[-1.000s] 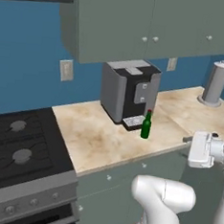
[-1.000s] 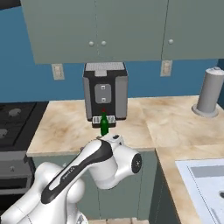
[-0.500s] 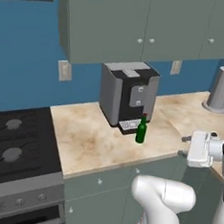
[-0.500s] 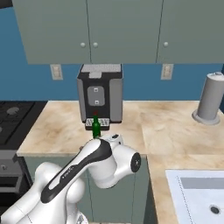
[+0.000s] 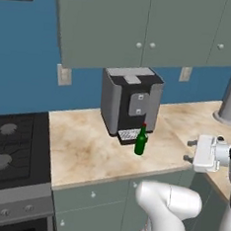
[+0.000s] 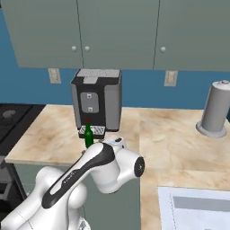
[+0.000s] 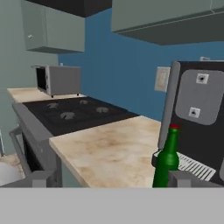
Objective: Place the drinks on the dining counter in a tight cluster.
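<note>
Left base view: a marble-look kitchen counter runs under grey-green cabinets and a blue wall, with the stove at 9 o'clock. The green bottle stands upright just before the coffee machine. At 3 o'clock the gripper has its fingers spread wide, holding nothing.

Pincer spread wide, held level, grasping nothing.
</note>
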Available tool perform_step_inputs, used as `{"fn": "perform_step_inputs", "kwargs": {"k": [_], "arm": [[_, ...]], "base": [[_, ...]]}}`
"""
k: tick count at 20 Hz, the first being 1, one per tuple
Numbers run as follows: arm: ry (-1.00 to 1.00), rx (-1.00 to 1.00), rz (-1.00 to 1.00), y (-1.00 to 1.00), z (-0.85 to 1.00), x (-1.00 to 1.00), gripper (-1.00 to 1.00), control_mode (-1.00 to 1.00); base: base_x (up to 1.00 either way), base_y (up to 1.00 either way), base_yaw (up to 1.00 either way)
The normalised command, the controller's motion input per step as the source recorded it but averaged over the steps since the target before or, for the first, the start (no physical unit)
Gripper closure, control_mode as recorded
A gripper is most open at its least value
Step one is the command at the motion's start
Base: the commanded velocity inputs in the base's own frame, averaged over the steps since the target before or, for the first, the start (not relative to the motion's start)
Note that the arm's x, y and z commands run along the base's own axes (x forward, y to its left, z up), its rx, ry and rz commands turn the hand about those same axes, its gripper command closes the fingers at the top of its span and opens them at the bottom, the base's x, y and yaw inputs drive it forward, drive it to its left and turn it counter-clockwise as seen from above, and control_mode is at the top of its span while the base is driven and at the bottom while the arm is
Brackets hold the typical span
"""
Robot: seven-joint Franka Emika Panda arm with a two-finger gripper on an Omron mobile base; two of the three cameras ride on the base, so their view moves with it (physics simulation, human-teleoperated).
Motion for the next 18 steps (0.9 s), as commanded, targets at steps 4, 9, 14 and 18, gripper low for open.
{"fn": "perform_step_inputs", "kwargs": {"k": [4, 9, 14, 18], "arm": [[0.0, 0.0, 0.0, 0.0, 0.0, 0.0, -1.0, 1.0], [0.0, 0.0, 0.0, 0.0, 0.0, 0.0, -1.0, 1.0], [0.0, 0.0, 0.0, 0.0, 0.0, 0.0, -1.0, 1.0], [0.0, 0.0, 0.0, 0.0, 0.0, 0.0, -1.0, 1.0]], "base": [[0.34, -0.3, 0.09], [0.18, -0.08, 0.01], [0.5, -0.03, 0.07], [0.37, 0.0, 0.05]]}}
